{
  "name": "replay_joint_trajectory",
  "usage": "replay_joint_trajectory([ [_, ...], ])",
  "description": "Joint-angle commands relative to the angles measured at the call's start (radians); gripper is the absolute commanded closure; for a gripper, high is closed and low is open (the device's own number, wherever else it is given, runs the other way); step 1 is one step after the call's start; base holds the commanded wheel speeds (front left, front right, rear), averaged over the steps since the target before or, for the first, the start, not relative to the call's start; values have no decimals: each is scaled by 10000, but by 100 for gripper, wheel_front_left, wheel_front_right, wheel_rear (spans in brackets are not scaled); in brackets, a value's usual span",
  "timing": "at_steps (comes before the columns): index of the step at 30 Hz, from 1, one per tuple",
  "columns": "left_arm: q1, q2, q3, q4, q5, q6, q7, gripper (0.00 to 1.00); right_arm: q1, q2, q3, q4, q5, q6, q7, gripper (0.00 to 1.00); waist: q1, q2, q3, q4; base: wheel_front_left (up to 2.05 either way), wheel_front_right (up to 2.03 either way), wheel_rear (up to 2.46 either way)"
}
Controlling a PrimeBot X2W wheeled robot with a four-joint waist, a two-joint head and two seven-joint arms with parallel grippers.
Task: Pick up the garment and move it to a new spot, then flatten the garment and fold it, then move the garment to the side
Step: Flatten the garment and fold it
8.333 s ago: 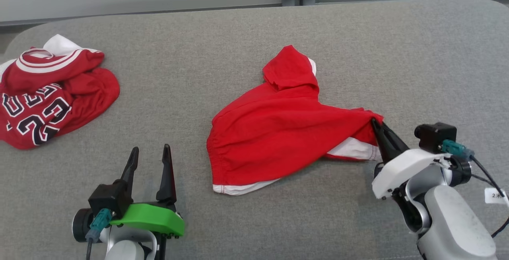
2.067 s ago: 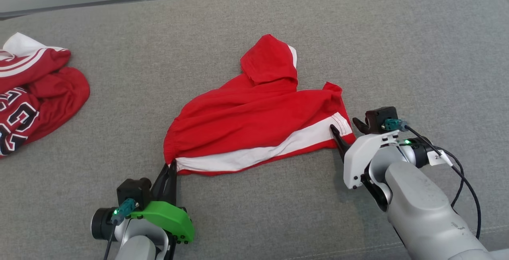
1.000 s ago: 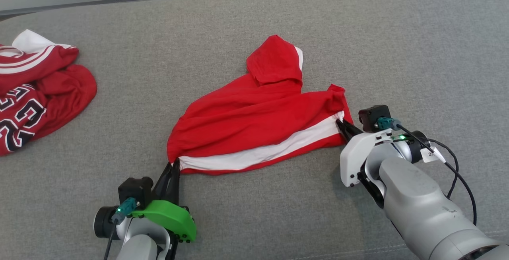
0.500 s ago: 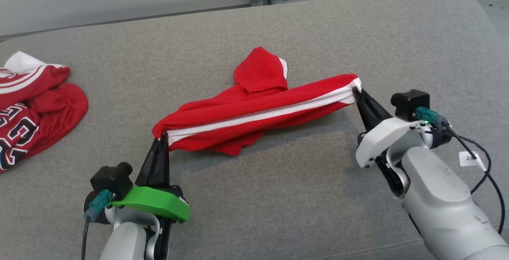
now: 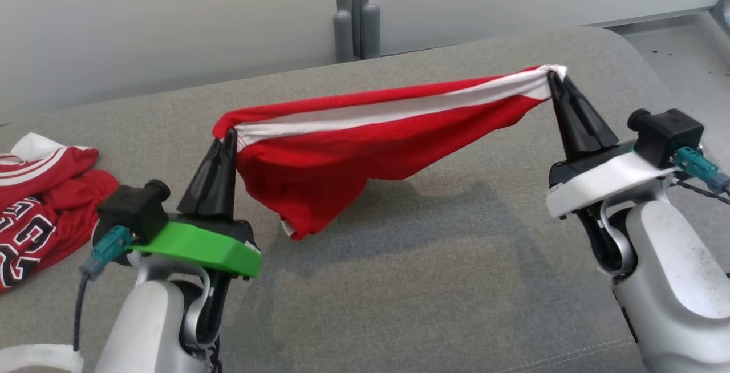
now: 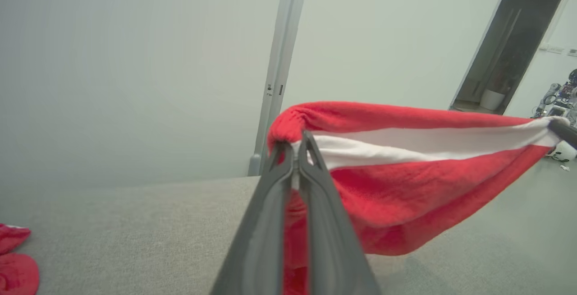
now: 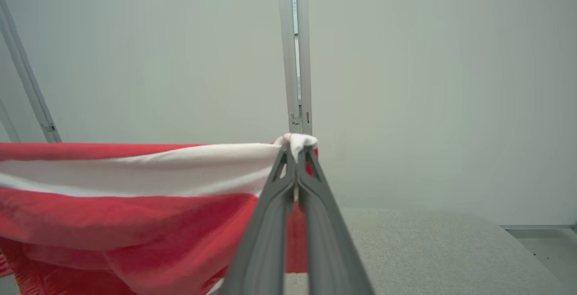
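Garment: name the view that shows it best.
Head view: the whole garment hangs between the left tool and right tool. Left wrist view hides part behind the tool; right wrist view cuts it off at the edge.

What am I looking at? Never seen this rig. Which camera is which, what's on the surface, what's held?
This is a two-armed robot. The wide picture comes from a camera on its head, looking down at a grey fabric-covered surface. The other two come from cameras on each wrist, looking along that arm's two dark fingers. The left gripper, on the green mount, and the right gripper, on the white mount, are each shut on one end of a red cloth garment with a white stripe, which hangs stretched between them. Whether its lowest fold touches the surface I cannot tell. A crumpled red jersey with white trim and dark numbers lies at the far left, apart from both grippers.
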Motion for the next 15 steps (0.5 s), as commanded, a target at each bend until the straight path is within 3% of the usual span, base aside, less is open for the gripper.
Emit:
replay_joint_trajectory([
  [1,-263,200,8,-416,-30,-64,233,100,235,-68,-210,-508,-115,-3,131,100,0,0,-309,-287,0,0,0],
  [8,-1331,877,140,-2359,-406,-74,1829,100,580,21,-961,-3004,-572,-1,1095,100,0,0,-420,-422,0,0,0],
  [15,-2691,1309,35,-2580,-669,-135,3052,100,331,160,-1286,-4122,-696,-1,1821,100,0,0,-251,-444,0,0,0],
])
